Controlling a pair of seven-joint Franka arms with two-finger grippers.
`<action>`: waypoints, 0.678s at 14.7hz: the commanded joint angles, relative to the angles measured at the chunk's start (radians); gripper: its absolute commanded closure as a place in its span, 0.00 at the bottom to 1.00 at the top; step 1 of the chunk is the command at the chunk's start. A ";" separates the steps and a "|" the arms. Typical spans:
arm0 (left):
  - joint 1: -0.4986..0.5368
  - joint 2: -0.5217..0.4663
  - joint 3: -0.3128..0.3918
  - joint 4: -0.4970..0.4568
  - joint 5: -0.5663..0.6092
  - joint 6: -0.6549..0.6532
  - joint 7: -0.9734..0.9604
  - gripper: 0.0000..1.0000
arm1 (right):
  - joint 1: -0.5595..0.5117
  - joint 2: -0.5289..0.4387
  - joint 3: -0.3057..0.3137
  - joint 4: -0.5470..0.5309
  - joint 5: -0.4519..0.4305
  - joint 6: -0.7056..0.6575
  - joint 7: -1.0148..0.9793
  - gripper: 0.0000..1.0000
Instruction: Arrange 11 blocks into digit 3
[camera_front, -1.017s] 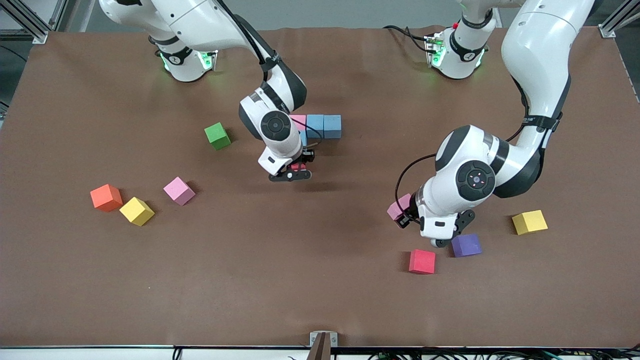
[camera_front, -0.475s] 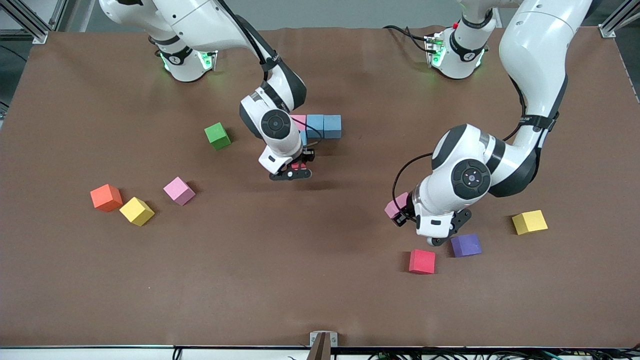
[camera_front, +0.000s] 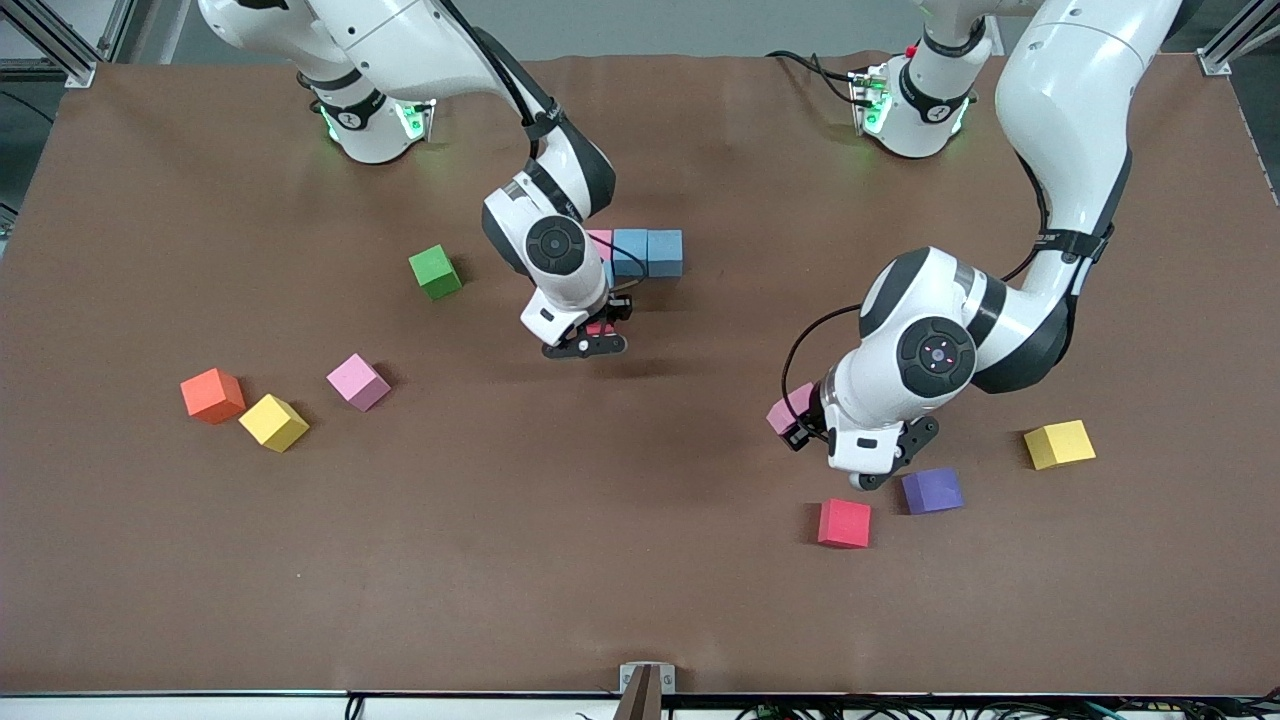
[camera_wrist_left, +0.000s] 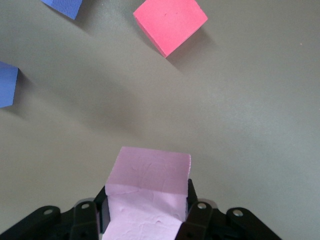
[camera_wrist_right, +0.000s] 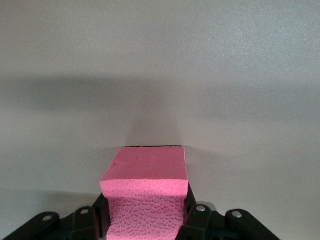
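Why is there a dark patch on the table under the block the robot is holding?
That is its shadow. In the right wrist view, the red block held by the right end effector blocks the light, leaving a dark band on the table. In the front view, softer shadows lie under both arms, and the loose red block casts a small one beside it.

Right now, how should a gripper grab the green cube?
From straight above, fingers on two opposite flat side faces. The green cube sits turned on the table with open space all round, so rotate the gripper to match its faces.
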 joint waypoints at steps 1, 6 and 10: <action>-0.002 0.001 0.000 -0.002 -0.012 -0.012 0.022 0.80 | 0.009 -0.038 -0.004 -0.047 0.005 0.012 0.014 0.69; -0.013 0.010 0.000 -0.001 -0.010 -0.012 0.030 0.80 | 0.006 -0.038 -0.002 -0.048 0.005 0.012 0.014 0.69; -0.026 0.018 0.000 -0.001 -0.006 -0.012 0.030 0.80 | 0.006 -0.040 -0.002 -0.048 0.005 0.012 0.014 0.69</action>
